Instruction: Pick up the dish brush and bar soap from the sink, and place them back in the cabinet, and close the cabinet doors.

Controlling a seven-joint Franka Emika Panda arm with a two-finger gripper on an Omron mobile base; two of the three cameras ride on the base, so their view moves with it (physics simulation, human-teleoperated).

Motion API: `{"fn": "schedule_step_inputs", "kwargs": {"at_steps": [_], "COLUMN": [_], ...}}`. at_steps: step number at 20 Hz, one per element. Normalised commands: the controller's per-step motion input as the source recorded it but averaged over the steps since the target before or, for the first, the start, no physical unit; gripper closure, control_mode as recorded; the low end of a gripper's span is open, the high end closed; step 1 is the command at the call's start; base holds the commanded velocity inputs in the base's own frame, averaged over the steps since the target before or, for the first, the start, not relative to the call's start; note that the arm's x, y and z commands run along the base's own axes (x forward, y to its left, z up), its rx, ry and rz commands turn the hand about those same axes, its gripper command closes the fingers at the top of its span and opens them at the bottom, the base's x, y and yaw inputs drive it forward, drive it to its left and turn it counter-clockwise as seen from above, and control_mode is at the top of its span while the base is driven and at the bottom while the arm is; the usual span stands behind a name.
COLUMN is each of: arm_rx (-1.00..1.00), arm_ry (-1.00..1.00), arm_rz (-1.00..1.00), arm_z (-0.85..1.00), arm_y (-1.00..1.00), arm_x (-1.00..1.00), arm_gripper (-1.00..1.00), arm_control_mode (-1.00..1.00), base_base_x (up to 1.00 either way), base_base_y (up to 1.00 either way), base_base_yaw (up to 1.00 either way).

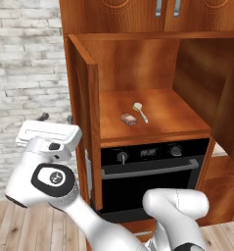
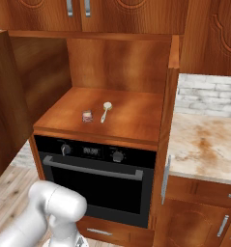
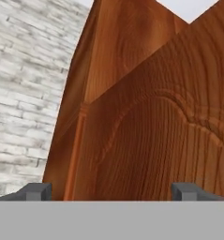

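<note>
The cabinet (image 1: 152, 59) stands with both cabinet doors swung out: the left door (image 1: 86, 122) edge-on, the right door (image 1: 231, 98) at the frame's edge. On its shelf lie the dish brush (image 1: 140, 111) and, just left of it, the bar soap (image 1: 129, 119); both also show in the right base view, dish brush (image 2: 106, 111) and bar soap (image 2: 87, 116). My gripper (image 1: 56, 118) hovers outside the left door, to its left, open and holding nothing. In the hand view my gripper (image 3: 111, 191) faces the door's carved outer panel (image 3: 155, 131) closely, fingertips (image 3: 38, 191) wide apart. The sink is out of view.
A black oven (image 1: 148, 171) sits right under the shelf. Smaller cabinets (image 1: 138, 12) top the opening. A white brick wall (image 1: 25, 73) runs left of the cabinet. Right of it lies a tan marble counter (image 2: 204, 144) over lower cabinets (image 2: 199, 217).
</note>
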Motion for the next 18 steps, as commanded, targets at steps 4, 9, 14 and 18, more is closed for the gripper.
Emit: {"fn": "schedule_step_inputs", "kwargs": {"at_steps": [4, 9, 14, 18], "arm_rx": [0.06, 0.09, 0.08, 0.05], "arm_ry": [0.0, 0.0, 0.0, 0.0], "arm_rz": [-0.16, -0.18, -0.2, -0.17], "arm_z": [-0.03, 0.0, 0.0, 0.01], "arm_y": [0.0, -0.12, -0.27, -0.34], "arm_x": [0.11, 0.01, 0.0, 0.0], "arm_gripper": [-1.0, -1.0, -1.0, -1.0], "arm_control_mode": [-1.0, -1.0, -1.0, -1.0], "base_base_x": [0.0, 0.0, 0.0, 0.0], "base_base_y": [0.0, 0.0, 0.0, 0.0], "base_base_yaw": [0.0, 0.0, 0.0, 0.0]}}
